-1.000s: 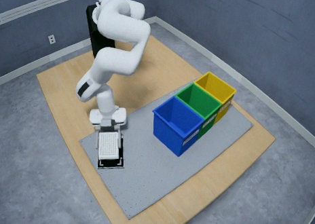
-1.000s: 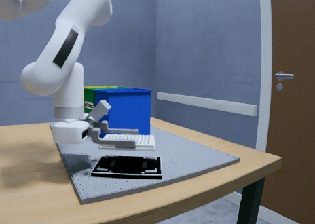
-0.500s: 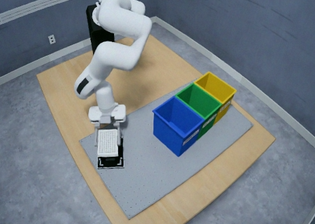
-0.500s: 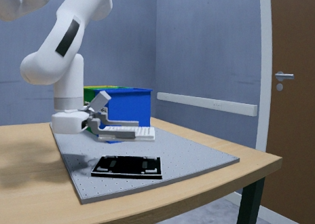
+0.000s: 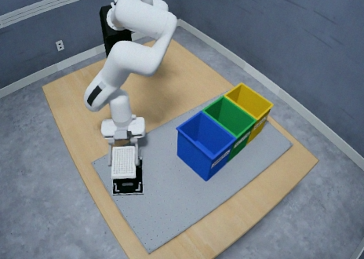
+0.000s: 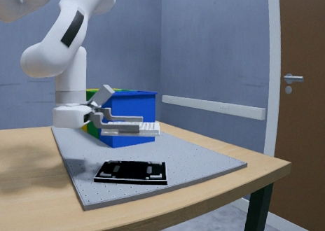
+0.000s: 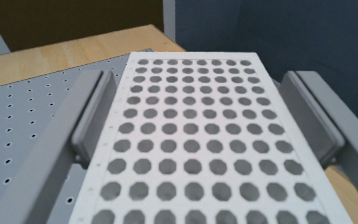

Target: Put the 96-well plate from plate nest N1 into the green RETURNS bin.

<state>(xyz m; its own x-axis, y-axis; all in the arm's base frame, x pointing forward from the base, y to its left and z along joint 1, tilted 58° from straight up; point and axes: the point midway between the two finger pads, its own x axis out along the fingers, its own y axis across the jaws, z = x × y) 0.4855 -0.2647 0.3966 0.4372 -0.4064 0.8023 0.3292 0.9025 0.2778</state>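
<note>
Standing between plate [image 5: 124, 162] [image 6: 150, 128] [image 7: 200, 120] and green bin [image 5: 231, 119] [image 6: 93, 130], apparently: blue bin [image 5: 196, 151] [image 6: 134, 110].

A brown door [image 6: 304, 134] with a lever handle [image 6: 294, 78] stands in a pale frame [image 6: 274, 57], and a white rail [image 6: 213, 107] runs along the blue-grey wall [image 5: 298, 56] [image 6: 213, 50] near it. A white socket [image 5: 60, 45] sits low on another wall, above the grey floor [image 5: 31, 143] [image 6: 206, 216].
</note>
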